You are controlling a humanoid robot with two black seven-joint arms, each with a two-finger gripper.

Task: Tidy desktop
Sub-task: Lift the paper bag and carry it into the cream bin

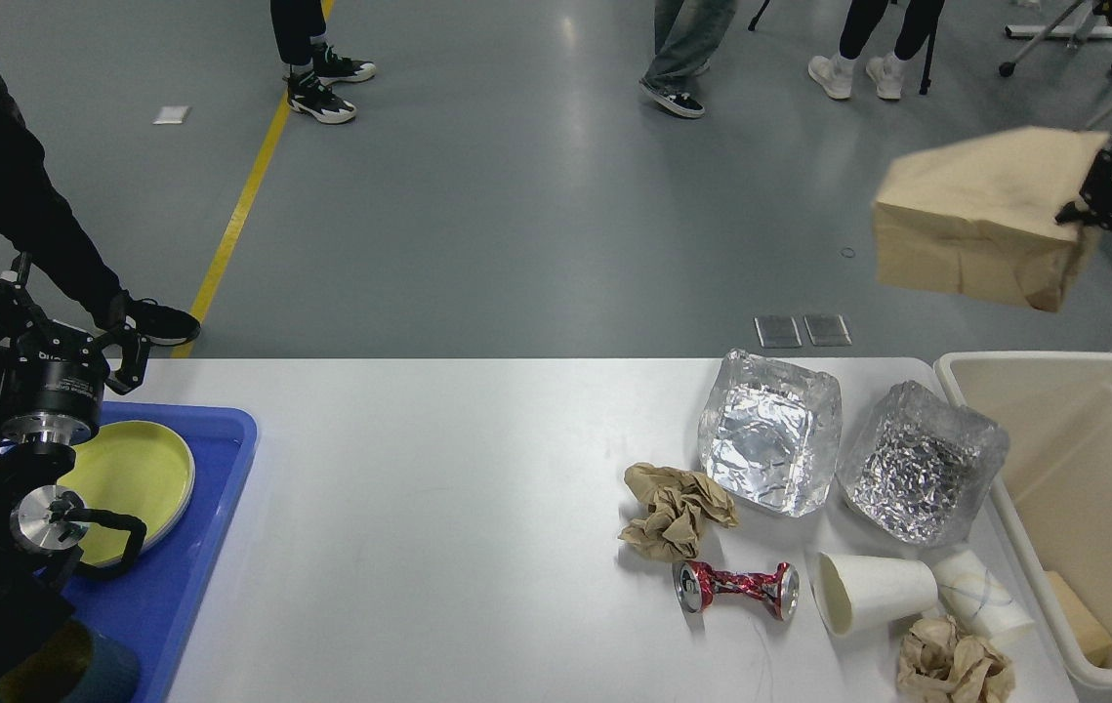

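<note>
The white desktop fills the lower middle. My right gripper is at the right edge, high above the beige bin, shut on the top corner of a brown paper bag that hangs in the air. My left gripper stands open and empty over the blue tray, beside a yellow plate. On the desktop's right part lie two foil containers, a crumpled brown paper ball, a crushed red can, two white paper cups and another paper ball.
A tan object lies in the bin's bottom. A dark cup stands at the tray's near end. People's legs stand on the grey floor beyond the table; a person in black is at the far left.
</note>
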